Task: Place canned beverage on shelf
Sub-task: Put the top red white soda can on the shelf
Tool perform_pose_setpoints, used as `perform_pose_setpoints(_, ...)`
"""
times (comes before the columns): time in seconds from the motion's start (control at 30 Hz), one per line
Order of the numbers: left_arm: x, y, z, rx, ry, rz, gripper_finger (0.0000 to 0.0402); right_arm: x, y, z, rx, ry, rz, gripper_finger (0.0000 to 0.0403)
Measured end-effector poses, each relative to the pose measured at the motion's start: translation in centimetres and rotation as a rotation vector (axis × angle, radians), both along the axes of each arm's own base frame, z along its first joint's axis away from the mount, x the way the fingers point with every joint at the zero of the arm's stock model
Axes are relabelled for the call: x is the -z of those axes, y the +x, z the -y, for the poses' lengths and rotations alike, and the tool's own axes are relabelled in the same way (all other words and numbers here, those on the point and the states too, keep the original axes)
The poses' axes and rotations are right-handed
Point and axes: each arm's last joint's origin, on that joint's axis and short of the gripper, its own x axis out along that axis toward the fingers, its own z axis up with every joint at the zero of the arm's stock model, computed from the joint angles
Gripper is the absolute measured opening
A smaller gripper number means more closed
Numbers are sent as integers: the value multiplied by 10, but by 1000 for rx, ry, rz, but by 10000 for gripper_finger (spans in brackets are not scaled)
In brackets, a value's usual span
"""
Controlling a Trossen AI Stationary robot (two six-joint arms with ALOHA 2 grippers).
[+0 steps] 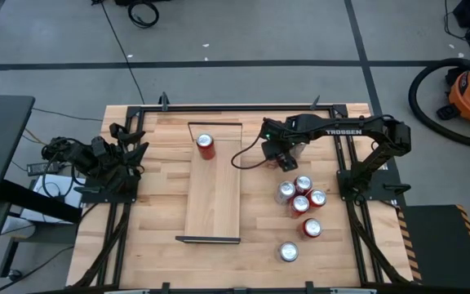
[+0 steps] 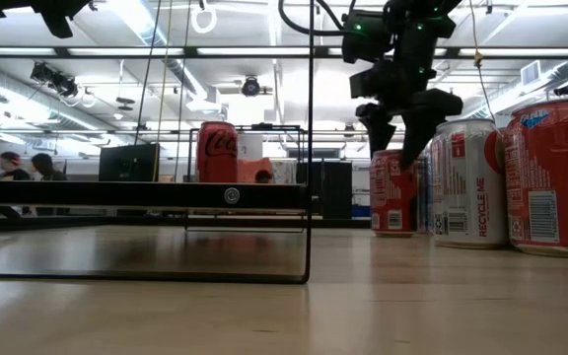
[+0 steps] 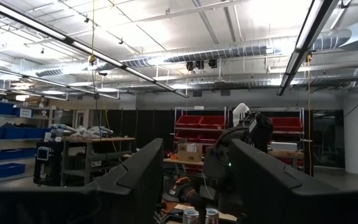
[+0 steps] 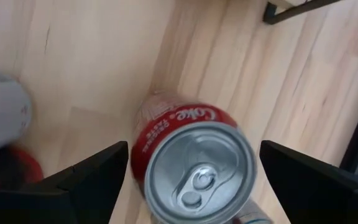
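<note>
1. Nearest the lens in the right wrist view is the can top (image 4: 194, 174): silver lid, pull tab, red Coke side wall, standing upright on the worktop (image 1: 161, 253).
2. The right pincer (image 4: 191, 168) straddles this can, fingers wide apart, one dark finger each side, neither touching it as far as I can see. Nothing held.
3. From above, the right pincer (image 1: 286, 157) sits at the far end of the can cluster (image 1: 300, 200), on the right half of the worktop and beside the shelf (image 1: 215, 188).
4. In the low view it hangs just over the target can (image 2: 392, 192), tips down around its upper part.
5. Handling, my guess: rigid thin aluminium, smooth and a bit slippery, round so it can twist in the grip. It looks unopened, so probably full and fairly heavy. It dents if squeezed hard.
6. Where I'd grab: mid to upper side wall, fingers on opposite sides, below the rim, keeping it upright.
7. Neighbouring cans stand close on the near side, with a risk of knocking them.
8. The shelf is a long light-wood board with dark end rims. One red can (image 1: 206, 145) already stands at its far end; the rest is bare.
9. The left pincer (image 1: 125, 155) is parked at the left worktop edge, well apart from the cans. Its fingers are partly apart in its wrist view and hold nothing.
</note>
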Motion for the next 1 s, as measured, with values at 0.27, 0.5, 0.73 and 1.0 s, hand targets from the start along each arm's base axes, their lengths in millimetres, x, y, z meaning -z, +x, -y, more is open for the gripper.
perform_pose_setpoints(0.27, 0, 0, 0, 0, 0, 1, 194, 1, 0, 0, 0, 17, -1, 375)
perform_pose_setpoints(0.5, 0, 0, 0, 0, 0, -1, 194, 16, 5, 4, 13, 22, -34, 375)
perform_pose_setpoints(0.73, 0, 0, 0, -3, 3, -1, 194, 20, 7, 5, 145, 45, -30, 354)
perform_pose_setpoints(1.0, 0, 0, 0, -3, 3, 0, 194, 19, 6, 7, 577, 118, 34, 324)
